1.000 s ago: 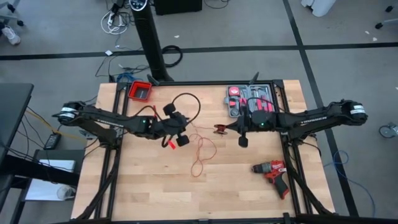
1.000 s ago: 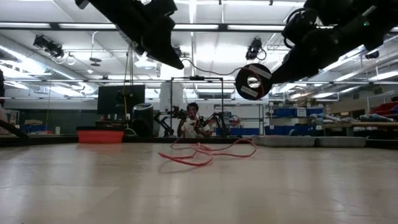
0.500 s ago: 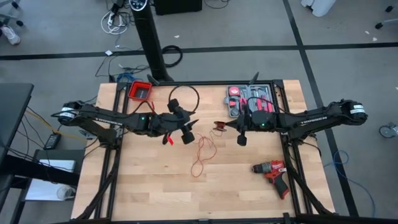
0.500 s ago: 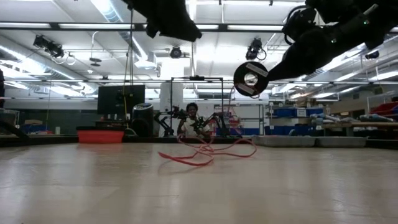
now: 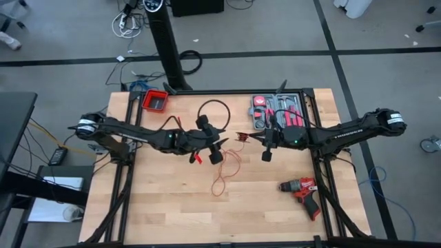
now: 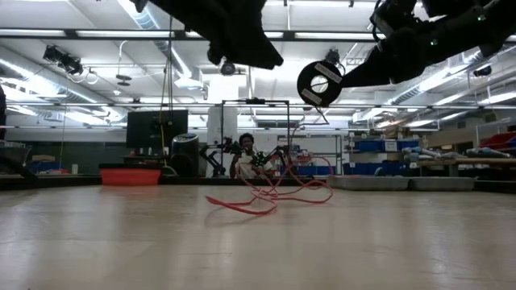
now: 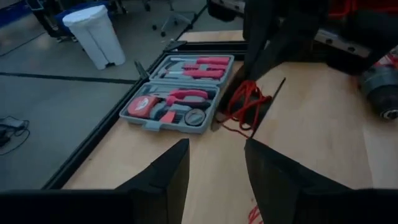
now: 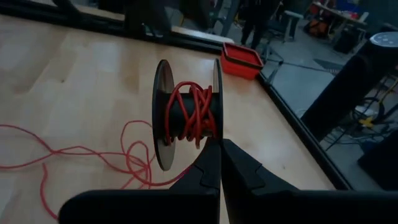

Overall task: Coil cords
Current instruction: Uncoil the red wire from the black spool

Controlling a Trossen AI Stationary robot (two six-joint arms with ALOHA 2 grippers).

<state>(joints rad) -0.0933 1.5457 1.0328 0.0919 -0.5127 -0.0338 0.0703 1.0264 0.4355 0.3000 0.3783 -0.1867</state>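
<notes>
worktop [image 5: 158, 213]: near half bare, drill [image 5: 302, 191] at right edge
left gripper [image 5: 210, 147]: mid-worktop, raised, fingers apart, empty
right gripper [image 5: 253, 138]: raised, clamped on spool [image 8: 186, 114] of red cord [image 5: 224, 172]

Thin red cords [image 6: 270, 193] lie looped on the bench [image 6: 258, 242], a dark round spool [image 6: 320, 84] hangs above them, and a red bin [image 6: 130, 176] sits far back.
</notes>
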